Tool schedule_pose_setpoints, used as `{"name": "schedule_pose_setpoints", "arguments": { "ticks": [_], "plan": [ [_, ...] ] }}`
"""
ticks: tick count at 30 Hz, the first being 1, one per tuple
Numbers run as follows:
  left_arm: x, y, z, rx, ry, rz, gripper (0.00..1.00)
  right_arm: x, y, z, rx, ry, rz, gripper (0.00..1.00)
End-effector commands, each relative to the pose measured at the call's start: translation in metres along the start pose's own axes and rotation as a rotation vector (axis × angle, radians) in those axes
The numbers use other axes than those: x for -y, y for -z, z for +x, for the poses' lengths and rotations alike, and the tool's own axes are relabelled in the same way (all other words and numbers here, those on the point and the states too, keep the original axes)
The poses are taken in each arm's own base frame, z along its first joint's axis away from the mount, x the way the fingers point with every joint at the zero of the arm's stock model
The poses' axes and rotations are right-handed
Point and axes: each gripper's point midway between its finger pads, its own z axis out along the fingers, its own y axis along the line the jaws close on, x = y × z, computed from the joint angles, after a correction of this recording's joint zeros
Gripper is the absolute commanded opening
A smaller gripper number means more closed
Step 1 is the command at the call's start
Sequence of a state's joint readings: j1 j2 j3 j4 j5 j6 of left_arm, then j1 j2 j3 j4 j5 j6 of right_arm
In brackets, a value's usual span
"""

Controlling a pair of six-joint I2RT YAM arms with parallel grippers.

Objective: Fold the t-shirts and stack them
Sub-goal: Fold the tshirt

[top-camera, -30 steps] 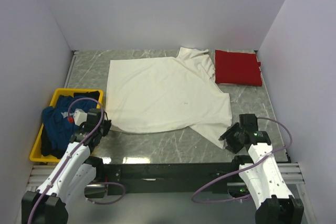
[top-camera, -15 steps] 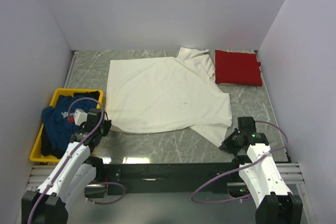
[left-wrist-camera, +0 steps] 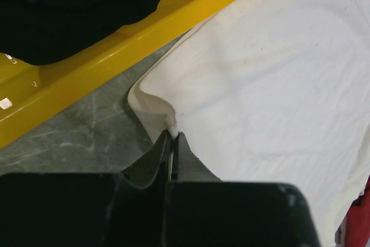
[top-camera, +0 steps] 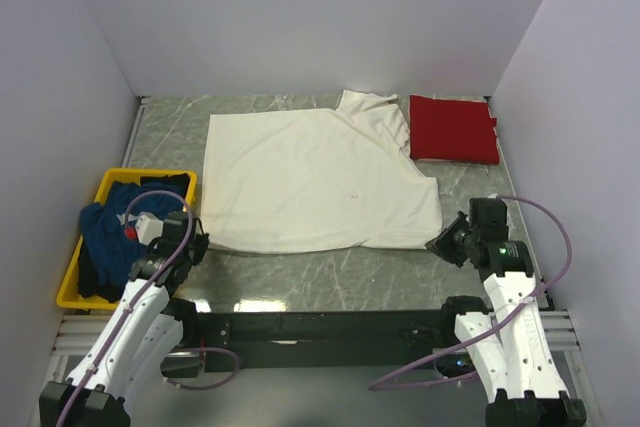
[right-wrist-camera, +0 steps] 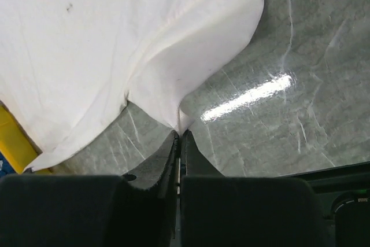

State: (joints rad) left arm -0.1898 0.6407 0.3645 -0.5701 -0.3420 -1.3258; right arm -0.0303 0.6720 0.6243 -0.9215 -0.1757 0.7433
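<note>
step: folding cream t-shirt (top-camera: 320,182), spread flat on table (top-camera: 330,272) | left gripper (left-wrist-camera: 172,136) + right gripper (right-wrist-camera: 178,134) both pinched tight on its near corners | next, probably: lift together, carry evenly to far edge, no bunching

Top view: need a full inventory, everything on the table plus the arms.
cream-white t-shirt: one, cream-white, spread flat mid-table
red t-shirt: one, bright red, folded, far right corner
dark blue t-shirt: one, dark blue, bunched in the tray
yellow tray: one, yellow, near left edge of the table
table: one, grey-green marble pattern, under everything
left tool: one, black, shut on the cream-white t-shirt's near-left corner
right tool: one, black, shut on the cream-white t-shirt's near-right corner
</note>
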Motion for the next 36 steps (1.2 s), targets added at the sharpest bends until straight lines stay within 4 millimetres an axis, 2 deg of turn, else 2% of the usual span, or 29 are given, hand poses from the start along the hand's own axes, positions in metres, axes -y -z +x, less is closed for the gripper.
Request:
{"name": "schedule_pose_setpoints", "arguments": {
  "ticks": [1, 5, 6, 8, 9, 10, 11, 13, 14, 15, 16, 17, 19, 20, 22, 26, 29, 32, 36],
  "plan": [
    [0.009, 0.006, -0.008, 0.025, 0.018, 0.015, 0.01, -0.012, 0.013, -0.01, 0.028, 0.041, -0.026, 0.0],
    [0.021, 0.003, -0.014, 0.04, 0.005, 0.015, 0.01, -0.032, 0.019, -0.026, 0.057, 0.061, -0.075, 0.0],
    [0.032, 0.005, -0.019, 0.053, 0.008, 0.027, 0.01, -0.042, 0.019, -0.034, 0.074, 0.069, -0.099, 0.0],
    [0.036, 0.0, -0.02, 0.054, -0.012, -0.003, 0.01, -0.055, 0.018, -0.041, 0.077, 0.079, -0.138, 0.0],
    [0.045, 0.001, -0.024, 0.063, -0.01, 0.005, 0.01, -0.067, 0.016, -0.051, 0.089, 0.089, -0.164, 0.0],
    [0.047, -0.005, -0.023, 0.06, -0.021, -0.017, 0.01, -0.076, 0.015, -0.051, 0.07, 0.099, -0.199, 0.0],
    [0.057, -0.004, -0.028, 0.07, -0.022, -0.008, 0.01, -0.088, 0.009, -0.06, 0.072, 0.112, -0.231, 0.0],
    [0.059, -0.013, -0.027, 0.068, -0.04, -0.043, 0.01, -0.098, 0.002, -0.066, 0.06, 0.122, -0.25, 0.0],
    [0.062, -0.016, -0.028, 0.075, -0.047, -0.051, 0.01, -0.101, -0.01, -0.066, 0.017, 0.123, -0.245, 0.0],
    [0.071, -0.016, -0.031, 0.082, -0.046, -0.046, 0.01, -0.11, -0.013, -0.075, 0.027, 0.131, -0.263, 0.0],
    [0.069, -0.023, -0.029, 0.077, -0.06, -0.077, 0.01, -0.114, -0.018, -0.078, 0.016, 0.142, -0.263, 0.0],
    [0.076, -0.024, -0.031, 0.08, -0.059, -0.078, 0.01, -0.114, -0.032, -0.077, -0.029, 0.137, -0.247, 0.0],
    [0.078, -0.032, -0.031, 0.082, -0.075, -0.11, 0.01, -0.124, -0.039, -0.089, -0.021, 0.149, -0.256, 0.0],
    [0.079, -0.035, -0.031, 0.082, -0.079, -0.119, 0.01, -0.122, -0.054, -0.089, -0.05, 0.142, -0.232, 0.0],
    [0.086, -0.04, -0.032, 0.087, -0.083, -0.13, 0.01, -0.132, -0.061, -0.098, -0.046, 0.153, -0.253, 0.0],
    [0.096, -0.048, -0.036, 0.101, -0.088, -0.148, 0.01, -0.14, -0.089, -0.107, -0.088, 0.154, -0.248, 0.0],
    [0.1, -0.055, -0.038, 0.103, -0.092, -0.165, 0.01, -0.153, -0.098, -0.119, -0.093, 0.163, -0.266, 0.0],
    [0.102, -0.06, -0.039, 0.108, -0.096, -0.179, 0.01, -0.157, -0.106, -0.127, -0.097, 0.16, -0.262, 0.0],
    [0.099, -0.068, -0.044, 0.111, -0.087, -0.199, 0.01, -0.165, -0.105, -0.146, -0.076, 0.153, -0.28, 0.0]
  ]
}}
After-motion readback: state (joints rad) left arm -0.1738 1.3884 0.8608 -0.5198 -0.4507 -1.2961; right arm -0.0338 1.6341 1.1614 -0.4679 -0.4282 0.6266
